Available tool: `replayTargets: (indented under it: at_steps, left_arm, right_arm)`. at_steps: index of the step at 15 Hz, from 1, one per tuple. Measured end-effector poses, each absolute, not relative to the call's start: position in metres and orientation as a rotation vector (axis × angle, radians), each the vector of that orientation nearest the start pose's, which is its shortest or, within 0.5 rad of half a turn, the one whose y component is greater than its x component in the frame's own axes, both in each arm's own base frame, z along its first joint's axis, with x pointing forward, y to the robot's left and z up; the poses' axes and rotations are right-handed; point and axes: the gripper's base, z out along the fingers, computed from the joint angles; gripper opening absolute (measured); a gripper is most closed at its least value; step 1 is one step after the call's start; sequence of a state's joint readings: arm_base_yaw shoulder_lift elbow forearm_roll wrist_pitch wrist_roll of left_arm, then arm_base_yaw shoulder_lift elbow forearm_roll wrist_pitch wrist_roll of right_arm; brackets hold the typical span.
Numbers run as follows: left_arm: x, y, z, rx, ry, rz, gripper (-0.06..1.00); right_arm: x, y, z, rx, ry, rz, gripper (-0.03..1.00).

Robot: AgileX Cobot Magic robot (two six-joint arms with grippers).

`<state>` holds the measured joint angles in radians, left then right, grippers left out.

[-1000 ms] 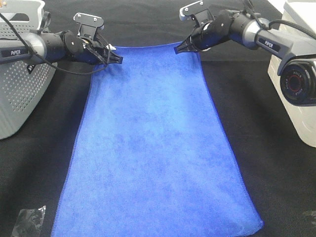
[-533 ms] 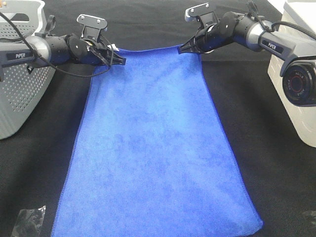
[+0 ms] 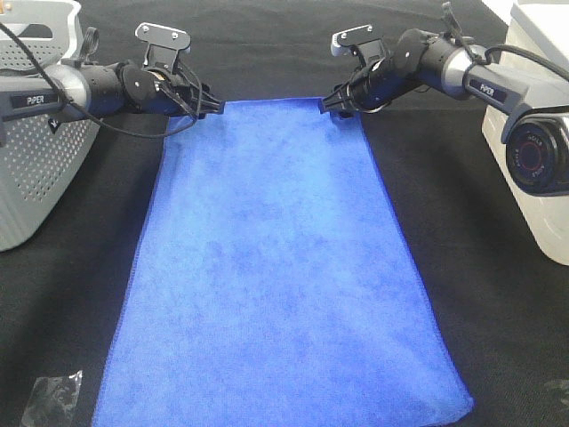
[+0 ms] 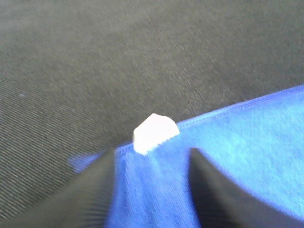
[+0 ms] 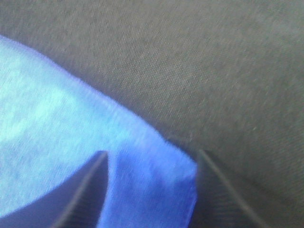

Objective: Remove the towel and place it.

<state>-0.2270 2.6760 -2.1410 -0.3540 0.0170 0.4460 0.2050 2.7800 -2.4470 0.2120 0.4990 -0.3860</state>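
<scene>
Seen from the high camera, a pale grey perforated basket (image 3: 31, 151) stands at the far left edge of a desk (image 3: 498, 302) covered in black fabric. A scrap of clear plastic (image 3: 52, 396) lies near the front left corner.

Beside the basket, the left arm reaches inward toward the middle. Its left claw (image 3: 212, 105) sits at the far left corner of the towel (image 3: 276, 267). In the left wrist view, the two dark fingers (image 4: 95, 190) stand apart with blue cloth between them, and the towel's small white tag (image 4: 154, 133) pokes up at the stitched edge just past them. The claw is spread, released, not pinching the cloth.

The towel, bright royal blue, lies flat and spread out down the middle of the desk, running from the two claws at the far edge to the near edge.

To the right, the right claw (image 3: 331, 105) rests at the far right corner of the towel. In the right wrist view, its fingers (image 5: 90, 190) are likewise parted, straddling the blue corner without gripping it.

At the far right edge stands a white basket, behind a round dark joint of the right arm.
</scene>
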Motion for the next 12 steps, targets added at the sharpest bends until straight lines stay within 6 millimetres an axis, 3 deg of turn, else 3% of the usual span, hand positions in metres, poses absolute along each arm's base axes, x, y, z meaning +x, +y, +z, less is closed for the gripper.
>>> replayTargets:
  at_steps: [1,3,5,8,12]
  left_arm:
    - [0.571,-0.133,0.086,0.326,2.009,-0.091,0.69]
    - [0.571,-0.133,0.089,0.328,2.01,-0.094,0.7]
    - [0.571,-0.134,0.101,0.336,2.014,-0.105,0.7]
    - [0.564,-0.137,0.136,0.383,2.068,-0.153,0.7]
    - [0.539,-0.141,0.186,0.493,2.246,-0.262,0.7]
  right_arm:
    - [0.577,0.129,0.085,-0.538,2.271,0.106,0.62]
    - [0.576,0.128,0.096,-0.563,2.277,0.088,0.63]
    - [0.576,0.127,0.126,-0.573,2.236,0.065,0.63]
    - [0.572,0.126,0.168,-0.584,2.194,0.043,0.63]
    - [0.56,0.124,0.2,-0.618,2.251,0.054,0.63]
